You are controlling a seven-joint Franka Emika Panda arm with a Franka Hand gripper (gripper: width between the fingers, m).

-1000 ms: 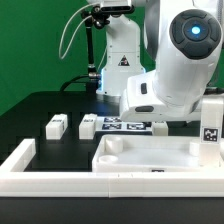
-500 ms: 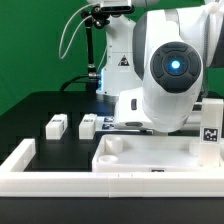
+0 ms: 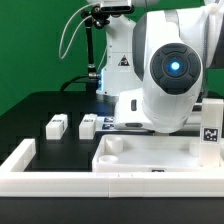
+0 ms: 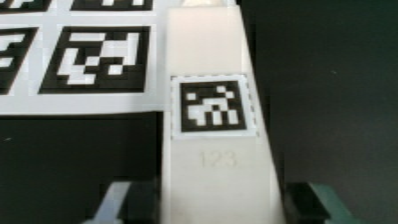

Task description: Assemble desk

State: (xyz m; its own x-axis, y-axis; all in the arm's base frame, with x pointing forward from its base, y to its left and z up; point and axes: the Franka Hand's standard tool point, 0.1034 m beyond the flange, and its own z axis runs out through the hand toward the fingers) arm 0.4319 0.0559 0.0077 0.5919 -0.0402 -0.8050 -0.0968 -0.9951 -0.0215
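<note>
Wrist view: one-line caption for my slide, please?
White tagged desk leg lies between the jaws, with the marker board alongside.

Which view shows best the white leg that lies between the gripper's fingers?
The wrist view: the leg runs down the middle of the picture, its tag sharp, beside the marker board, with the gripper astride it; whether the fingers touch it is unclear. In the exterior view the arm hides this leg and the gripper.

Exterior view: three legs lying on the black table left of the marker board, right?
Not three. Two legs lie on the black table left of the marker board. The exterior view shows it.
</note>
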